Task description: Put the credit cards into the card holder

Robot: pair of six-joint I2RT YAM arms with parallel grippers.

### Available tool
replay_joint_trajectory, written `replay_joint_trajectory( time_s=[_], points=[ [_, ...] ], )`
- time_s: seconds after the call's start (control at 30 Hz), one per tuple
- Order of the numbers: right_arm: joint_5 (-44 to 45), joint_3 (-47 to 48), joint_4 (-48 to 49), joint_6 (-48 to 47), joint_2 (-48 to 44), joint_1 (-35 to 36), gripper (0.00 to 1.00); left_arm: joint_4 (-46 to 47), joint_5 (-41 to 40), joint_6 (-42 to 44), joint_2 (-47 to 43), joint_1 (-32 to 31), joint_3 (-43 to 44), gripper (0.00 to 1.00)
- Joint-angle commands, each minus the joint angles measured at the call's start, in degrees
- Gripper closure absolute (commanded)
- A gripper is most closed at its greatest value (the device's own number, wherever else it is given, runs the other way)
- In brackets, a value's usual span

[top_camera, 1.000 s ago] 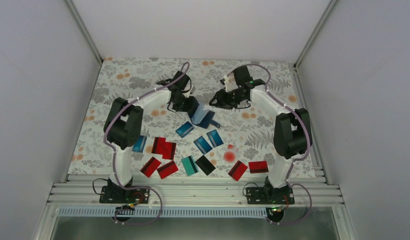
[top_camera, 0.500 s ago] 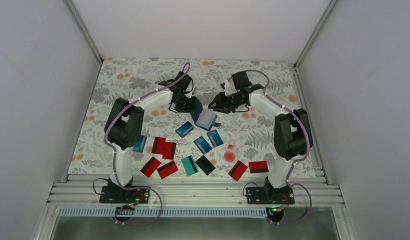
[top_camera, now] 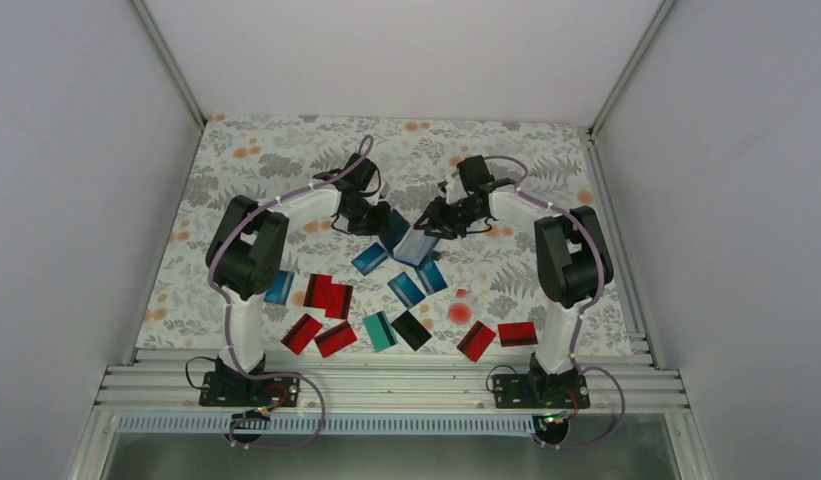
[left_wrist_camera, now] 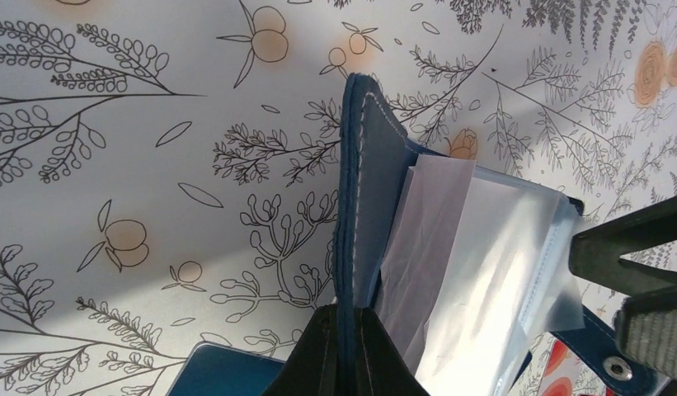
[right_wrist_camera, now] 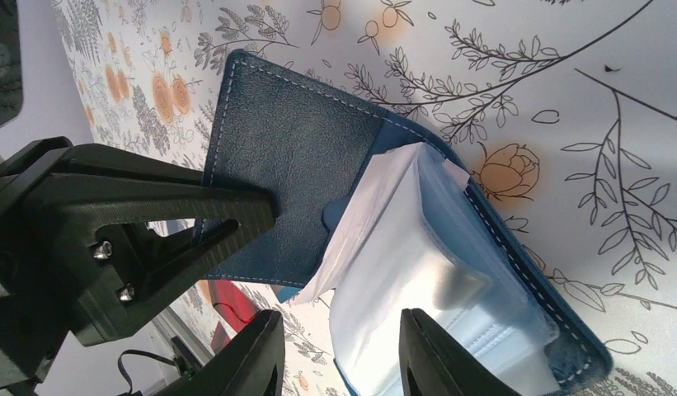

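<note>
My L jaws pinch the card holder cover so it stands open. My R jaws, half-open, straddle its clear sleeves, prob. to spread a pocket.

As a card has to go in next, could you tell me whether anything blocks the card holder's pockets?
Only the right gripper itself: its fingers straddle the clear pockets of the card holder, which the left gripper pinches by one edge. Nothing else covers them.

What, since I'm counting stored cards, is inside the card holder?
Clear plastic sleeves fan from the open card holder; no card shows, but inner layers cover each other.
</note>
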Motion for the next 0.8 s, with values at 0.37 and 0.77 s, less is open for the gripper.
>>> replay_joint_trajectory(
  time_s=[0.37,0.77],
  points=[
    [1.6,-1.2,1.0,0.0,1.8,0.6,0.6,0.9,1.5,-1.0,-1.0,0.9,-0.1,0.97],
    [2.7,-2.3,2.1,0.2,3.2,0.6,0.57,1.6,2.4,-1.3,-0.6,1.2,-0.8,0.98]
  ],
)
